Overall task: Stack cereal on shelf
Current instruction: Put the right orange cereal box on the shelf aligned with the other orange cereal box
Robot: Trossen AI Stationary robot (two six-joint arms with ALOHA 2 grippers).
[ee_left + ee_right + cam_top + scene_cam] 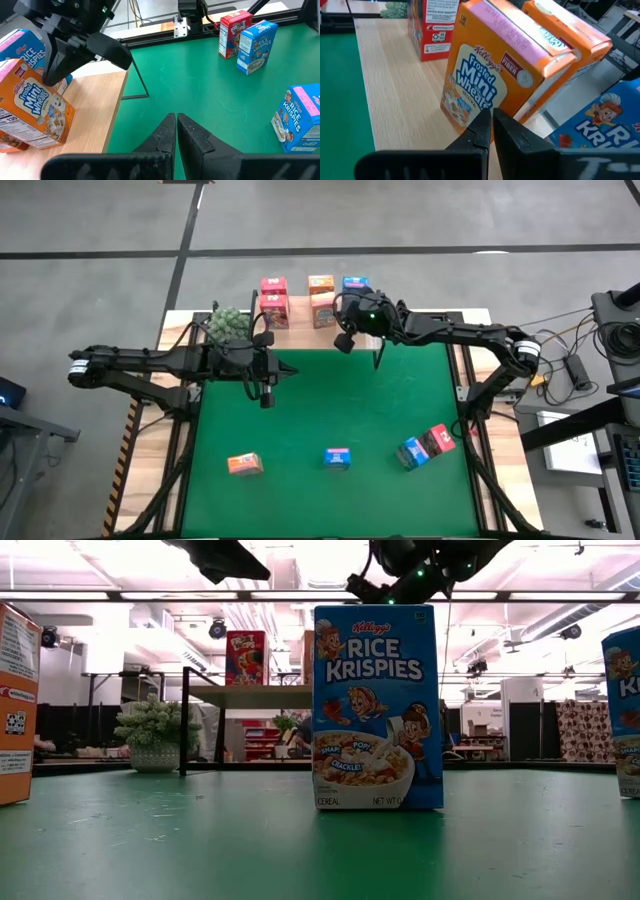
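Note:
The shelf (300,320) stands at the table's far edge and carries two pink-red boxes (274,300), two orange boxes (322,298) and one blue box (355,283). On the green mat an orange box (245,465), a blue box (338,458), and a blue box (412,452) beside a pink-red box (438,440) rest on their sides or bases. My right gripper (491,120) is shut and hovers just in front of the shelf's orange boxes (485,85). My left gripper (176,125) is shut over the mat's far left part, near the shelf.
A green plant (228,323) sits at the shelf's left end. The shelf's thin black legs (137,82) stand on the mat's far edge. The mat's middle (330,395) lies bare between the arms and the near row of boxes.

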